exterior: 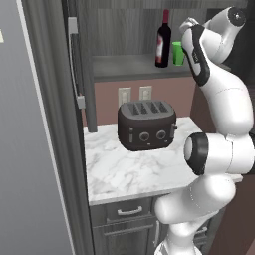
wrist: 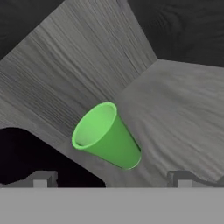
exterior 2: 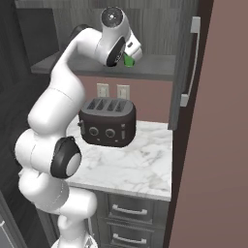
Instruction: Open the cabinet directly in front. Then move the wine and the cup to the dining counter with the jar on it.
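The cabinet [exterior: 124, 67] stands open, its doors swung out at the left [exterior: 74, 64] and at the right [exterior 2: 186, 63]. On its shelf the dark wine [exterior: 163, 42] bottle with a red neck stands upright. The green cup [exterior: 178, 53] is just to its right and shows again past the hand [exterior 2: 129, 59]. My gripper [wrist: 111, 179] is open and level with the shelf. In the hand view the cup [wrist: 107, 136] lies just ahead of the two fingertips, between their lines, and they are not touching it. The dining counter and the jar are out of view.
A black four-slot toaster [exterior: 147, 124] sits on the narrow marble wall counter [exterior: 129, 169] under the cabinet, with drawers [exterior 2: 128, 210] below. A tall grey panel [exterior: 25, 149] closes the left side and a brown wall [exterior 2: 218, 145] closes the right.
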You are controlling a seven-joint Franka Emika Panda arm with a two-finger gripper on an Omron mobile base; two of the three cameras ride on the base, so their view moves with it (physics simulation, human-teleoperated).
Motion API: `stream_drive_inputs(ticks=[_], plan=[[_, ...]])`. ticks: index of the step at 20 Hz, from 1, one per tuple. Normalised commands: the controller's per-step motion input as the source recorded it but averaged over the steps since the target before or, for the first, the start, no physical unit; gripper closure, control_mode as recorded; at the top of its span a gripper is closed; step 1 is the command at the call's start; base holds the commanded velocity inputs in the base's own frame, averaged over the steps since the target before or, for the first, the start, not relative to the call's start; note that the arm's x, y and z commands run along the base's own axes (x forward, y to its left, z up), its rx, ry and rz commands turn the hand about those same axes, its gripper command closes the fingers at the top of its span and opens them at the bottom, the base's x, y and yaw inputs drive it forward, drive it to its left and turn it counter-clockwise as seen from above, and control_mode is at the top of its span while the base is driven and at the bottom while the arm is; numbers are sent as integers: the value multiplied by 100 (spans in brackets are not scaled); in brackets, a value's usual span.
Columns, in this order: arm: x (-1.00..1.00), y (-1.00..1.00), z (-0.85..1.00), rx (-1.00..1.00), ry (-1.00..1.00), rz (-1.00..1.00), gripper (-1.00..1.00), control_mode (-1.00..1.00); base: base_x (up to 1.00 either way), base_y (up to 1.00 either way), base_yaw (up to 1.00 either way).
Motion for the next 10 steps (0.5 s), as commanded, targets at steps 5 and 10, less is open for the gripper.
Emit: stream_drive_inputs(ticks=[5,10], plan=[[29,-7,-1,0,0,0,-100,-100,0,0,0],[18,-30,-4,0,0,0,-100,-100,0,0,0]])
